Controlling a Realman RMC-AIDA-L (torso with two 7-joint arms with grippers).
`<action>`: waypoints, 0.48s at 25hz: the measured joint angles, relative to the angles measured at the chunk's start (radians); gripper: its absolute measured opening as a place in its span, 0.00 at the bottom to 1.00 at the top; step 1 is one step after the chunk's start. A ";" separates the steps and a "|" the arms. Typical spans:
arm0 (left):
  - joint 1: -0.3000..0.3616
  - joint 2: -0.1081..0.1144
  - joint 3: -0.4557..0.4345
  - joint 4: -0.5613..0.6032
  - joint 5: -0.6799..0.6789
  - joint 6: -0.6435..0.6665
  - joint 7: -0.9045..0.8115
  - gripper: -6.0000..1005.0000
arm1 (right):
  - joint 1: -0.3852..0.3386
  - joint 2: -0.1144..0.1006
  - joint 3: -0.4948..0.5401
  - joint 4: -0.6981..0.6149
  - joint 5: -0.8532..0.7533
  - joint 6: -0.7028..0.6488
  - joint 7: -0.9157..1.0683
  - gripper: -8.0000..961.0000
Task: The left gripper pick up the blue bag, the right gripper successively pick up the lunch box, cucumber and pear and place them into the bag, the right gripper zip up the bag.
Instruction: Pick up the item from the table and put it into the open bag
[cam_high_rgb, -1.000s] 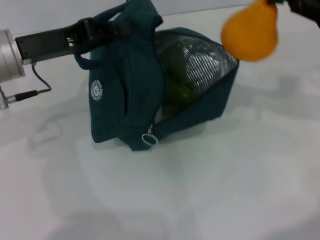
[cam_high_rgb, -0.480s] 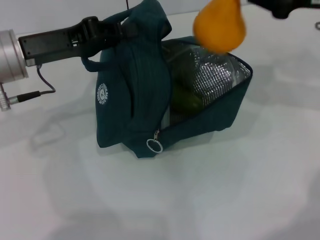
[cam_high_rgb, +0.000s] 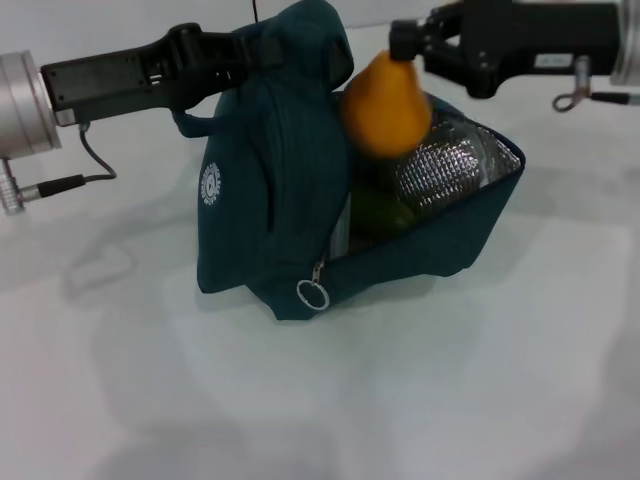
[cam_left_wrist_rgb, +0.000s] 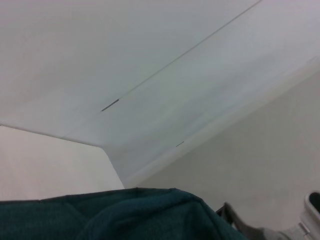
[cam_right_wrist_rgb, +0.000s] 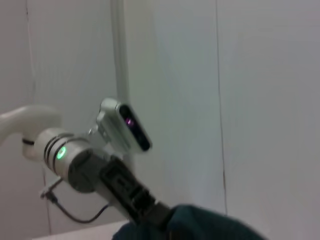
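Teal-blue fabric, soft and slumping: the blue bag (cam_high_rgb: 280, 190), largest thing on the white table (cam_high_rgb: 450, 400), held up by its top flap in the left gripper (cam_high_rgb: 235, 50), clenched on the cloth. Mouth gaping toward the right, crinkled silver foil lining (cam_high_rgb: 445, 165) catching light inside. Long zipper ending in a metal ring pull (cam_high_rgb: 313, 295) near the lower front edge; small round white logo (cam_high_rgb: 210, 184) on the flank.

Next in size, the right gripper (cam_high_rgb: 412, 42), dark and blocky, reaching in from the right above the opening, pinched shut on the narrow top of the pear (cam_high_rgb: 386, 105). Smooth, orange-yellow, bulbous below and tapering upward, hanging just over the mouth, partly against the upright flap. Beneath it, deep in the lining, a glossy green curve, likely the cucumber (cam_high_rgb: 378, 208). Lunch box not made out here.

Risks, as judgement only: thin grip at the stem end, so a swing or slip could drop the fruit onto the rim and send it rolling across the table. Limp fabric may fold inward and narrow the opening if the flap sags. Rounded fruit landing on the slick cucumber could settle high and later foul the zipper. Foil snagging on descending fingers also possible.
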 joint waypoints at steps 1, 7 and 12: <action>-0.001 0.000 0.000 0.000 0.000 0.000 0.000 0.07 | 0.010 0.002 -0.008 0.014 -0.004 0.007 -0.003 0.04; -0.004 0.005 -0.002 -0.021 0.003 -0.005 0.006 0.07 | 0.033 0.016 -0.037 0.042 -0.017 0.020 -0.004 0.04; -0.005 0.009 -0.003 -0.025 0.001 -0.004 0.007 0.07 | 0.036 0.020 -0.046 0.046 -0.057 0.077 0.004 0.04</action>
